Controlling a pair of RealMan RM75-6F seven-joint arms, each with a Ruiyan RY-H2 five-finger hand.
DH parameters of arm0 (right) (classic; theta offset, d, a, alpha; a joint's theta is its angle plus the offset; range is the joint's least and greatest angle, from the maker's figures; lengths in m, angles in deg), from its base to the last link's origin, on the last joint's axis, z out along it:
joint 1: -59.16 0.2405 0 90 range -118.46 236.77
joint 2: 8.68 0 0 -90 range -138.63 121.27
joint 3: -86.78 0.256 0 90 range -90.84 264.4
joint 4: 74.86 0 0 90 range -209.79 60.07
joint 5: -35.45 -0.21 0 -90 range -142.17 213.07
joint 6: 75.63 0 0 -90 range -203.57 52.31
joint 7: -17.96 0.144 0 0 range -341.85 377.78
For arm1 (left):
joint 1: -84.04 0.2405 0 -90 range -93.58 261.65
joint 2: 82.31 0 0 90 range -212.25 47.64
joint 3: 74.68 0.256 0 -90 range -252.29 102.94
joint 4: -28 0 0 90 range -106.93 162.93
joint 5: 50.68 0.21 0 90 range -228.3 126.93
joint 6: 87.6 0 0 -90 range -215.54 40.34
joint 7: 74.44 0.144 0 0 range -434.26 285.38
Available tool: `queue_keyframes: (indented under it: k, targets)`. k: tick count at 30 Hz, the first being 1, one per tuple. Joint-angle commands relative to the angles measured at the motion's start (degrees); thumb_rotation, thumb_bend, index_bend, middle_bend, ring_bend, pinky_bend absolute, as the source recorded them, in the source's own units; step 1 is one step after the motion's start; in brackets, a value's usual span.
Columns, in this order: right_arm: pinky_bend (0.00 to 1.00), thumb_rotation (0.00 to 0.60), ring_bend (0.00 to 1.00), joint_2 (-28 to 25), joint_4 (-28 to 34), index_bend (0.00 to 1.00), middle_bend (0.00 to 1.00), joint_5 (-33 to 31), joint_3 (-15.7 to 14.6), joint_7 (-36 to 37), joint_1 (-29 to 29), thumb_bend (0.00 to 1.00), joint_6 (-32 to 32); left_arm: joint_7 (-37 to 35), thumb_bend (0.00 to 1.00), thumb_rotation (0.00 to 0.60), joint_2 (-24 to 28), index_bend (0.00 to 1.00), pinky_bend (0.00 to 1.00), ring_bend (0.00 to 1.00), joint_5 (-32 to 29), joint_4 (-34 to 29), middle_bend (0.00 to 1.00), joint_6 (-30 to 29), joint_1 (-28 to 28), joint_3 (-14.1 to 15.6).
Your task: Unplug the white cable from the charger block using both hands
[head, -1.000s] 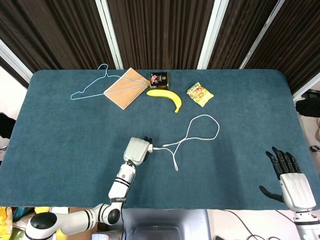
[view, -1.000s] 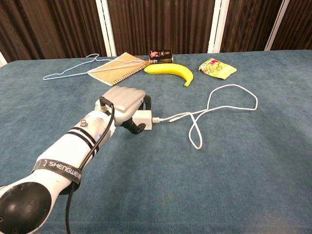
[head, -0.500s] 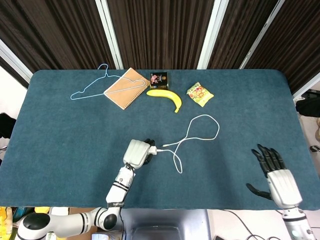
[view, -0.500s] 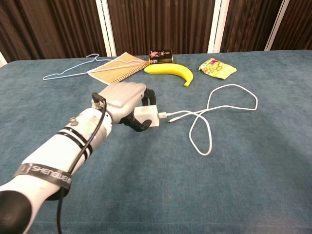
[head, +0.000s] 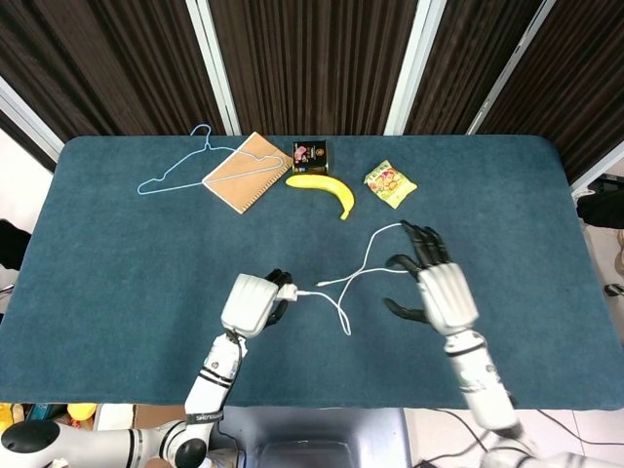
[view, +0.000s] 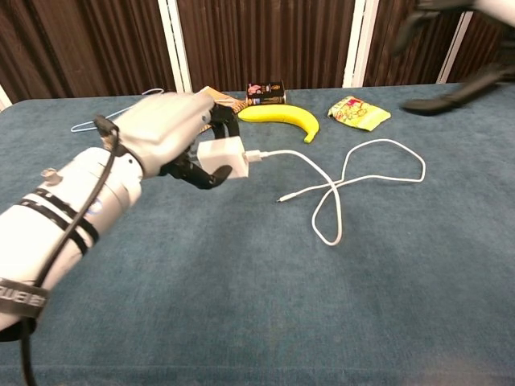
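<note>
My left hand [head: 252, 301] [view: 165, 129] grips the white charger block [view: 221, 156] [head: 288, 292] and holds it above the blue table. The white cable [view: 354, 173] [head: 375, 263] is plugged into the block's right side; it hangs down and loops across the cloth to the right. My right hand [head: 437, 284] hovers with fingers spread over the right part of the cable loop, holding nothing. In the chest view only its dark fingers [view: 455, 44] show at the top right corner.
At the back of the table lie a banana [head: 326, 188], a yellow snack packet [head: 390, 183], a small dark box [head: 310, 154], a spiral notebook [head: 247, 171] and a blue wire hanger [head: 175, 168]. The table's front edge [head: 322, 405] is close to both arms.
My left hand has lifted the charger block up and toward me, dragging the cable along. My right hand has swept in from the front right edge to above the cable loop.
</note>
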Motion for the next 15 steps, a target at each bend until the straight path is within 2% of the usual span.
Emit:
queue_keyframes:
  k: [1,10,15]
  targets:
    - [0.0,0.6,0.0,7.25,-2.03,0.55,0.13,-4.9,3.37,-6.29,4.75,0.3,3.05,1.03,0.61,0.6,1.56,0.77,1.0,1.0,0.32,-2.25,0.82,-1.3,0.84,0.03]
    - [0.0,0.6,0.0,16.54,-7.28,0.6,0.15,-8.91,3.13,-10.7,10.55,0.33,4.93,1.58,0.61,0.6,3.53,0.77,1.0,1.0,0.33,-4.9,0.82,-2.28,1.64,0.01]
    - [0.0,0.6,0.0,20.54,-9.87,0.6,0.15,-10.59,3.98,-10.97,13.16,0.39,5.47,1.53,0.61,0.6,3.89,0.77,1.0,1.0,0.61,-5.55,0.82,-2.5,1.74,0.03]
